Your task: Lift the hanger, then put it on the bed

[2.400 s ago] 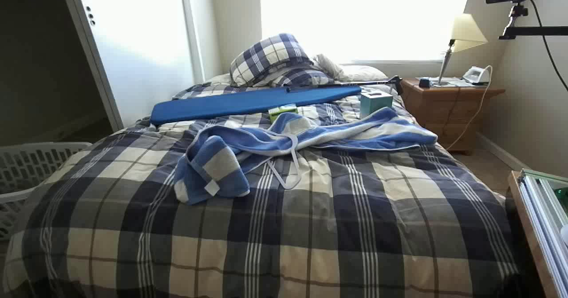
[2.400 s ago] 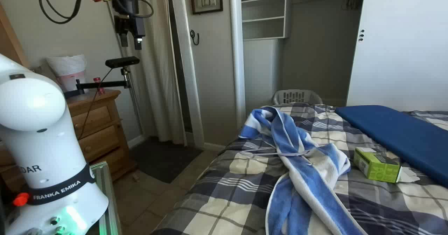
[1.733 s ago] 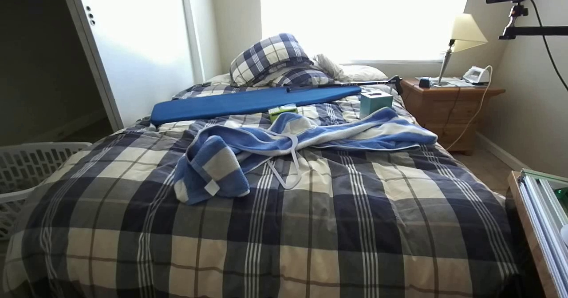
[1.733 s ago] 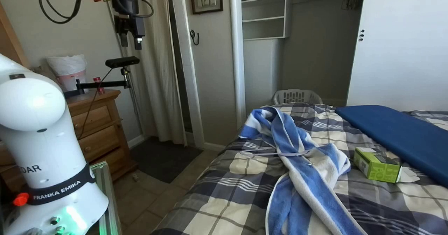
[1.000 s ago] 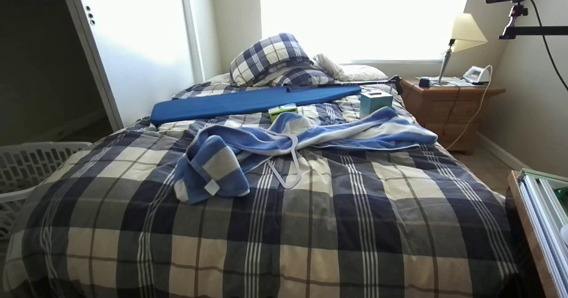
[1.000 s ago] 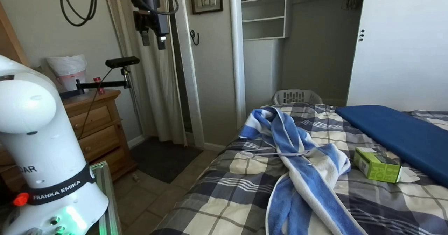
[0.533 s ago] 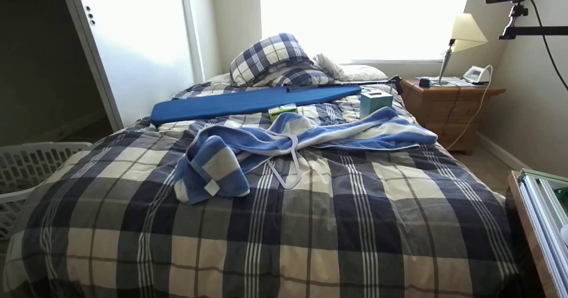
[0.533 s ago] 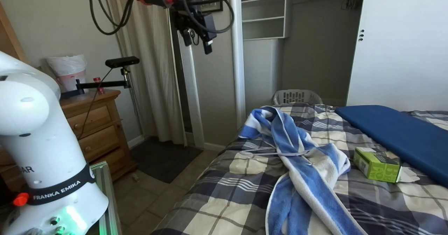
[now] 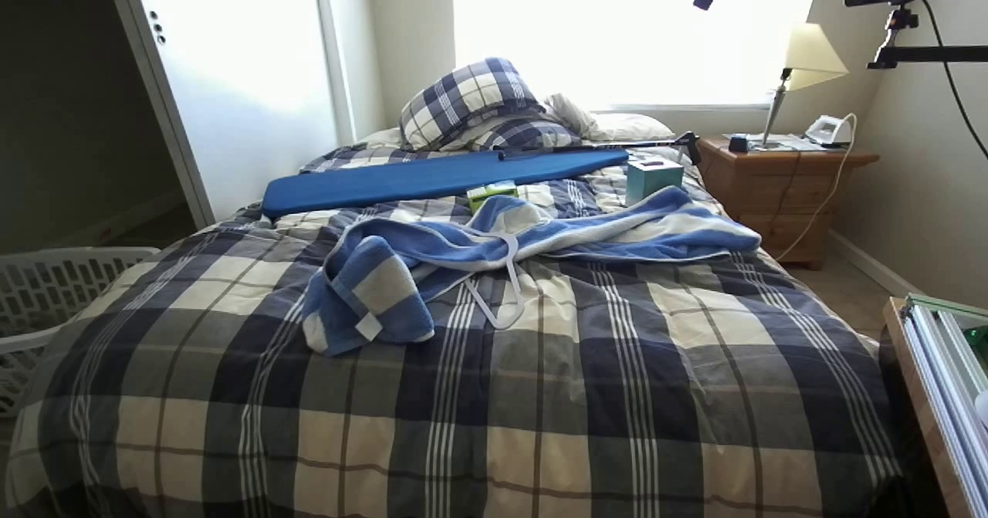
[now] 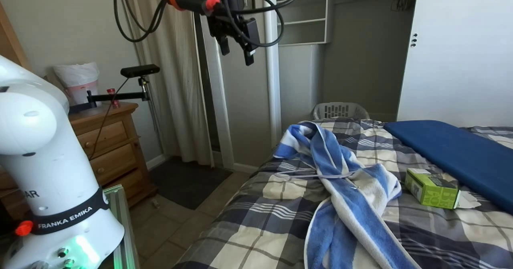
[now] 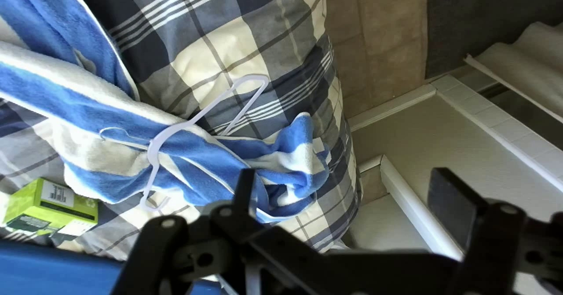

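Observation:
The hanger [image 9: 515, 275] is thin and pale and lies on the bed [image 9: 617, 394], tangled with a blue-and-white striped garment [image 9: 386, 282]. In an exterior view the hanger's pale bar [image 10: 334, 176] crosses the garment [image 10: 348, 209] near the edge of the bed [image 10: 256, 221]. In the wrist view the hanger [image 11: 154, 150] shows at left with its thin hook over the garment [image 11: 290, 163]. My gripper [image 10: 237, 56] is open, empty and tilted, high above and apart from the hanger. Its two fingers stand wide apart in the wrist view [image 11: 345, 194].
A long blue board [image 9: 432, 178] lies across the bed behind the garment. A green box [image 10: 431, 189] and a teal box [image 9: 653, 182] stand close to the garment. A black camera on an arm [image 10: 140, 70] stands by a wooden dresser [image 10: 108, 140]. A white basket [image 9: 69, 286] is beside the bed.
My gripper has moved from the dresser side toward the bed, tilting and sinking slightly. One finger has come into the top of an exterior view. The hanger and garment have not moved.

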`<state>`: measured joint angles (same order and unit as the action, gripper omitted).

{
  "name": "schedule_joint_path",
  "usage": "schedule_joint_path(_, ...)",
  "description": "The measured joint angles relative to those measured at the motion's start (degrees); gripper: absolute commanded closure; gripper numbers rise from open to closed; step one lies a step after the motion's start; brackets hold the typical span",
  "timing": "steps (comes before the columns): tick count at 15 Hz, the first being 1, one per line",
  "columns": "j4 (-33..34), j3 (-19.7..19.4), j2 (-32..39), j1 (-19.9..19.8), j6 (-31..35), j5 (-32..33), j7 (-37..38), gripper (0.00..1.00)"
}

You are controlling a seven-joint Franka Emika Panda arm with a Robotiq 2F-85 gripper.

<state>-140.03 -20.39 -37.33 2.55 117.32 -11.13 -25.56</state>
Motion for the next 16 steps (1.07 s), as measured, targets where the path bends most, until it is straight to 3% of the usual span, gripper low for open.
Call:
schedule_joint_path(6, 0.8, -1.1, 2.0, -0.9, 3.6, -2.5, 0.7, 0.0)
schedule_joint_path(10, 7.5, -8.8, 12.4, 0.0, 5.8, -12.6, -0.7, 0.0)
schedule_joint_path(13, 13.8, -15.1, 22.4, 4.0, 4.1, -20.5, -0.4, 0.0)
schedule_joint_path(16, 19.3, -18.9, 32.7, 7.1, 1.3, -27.7, 1.4, 0.0)
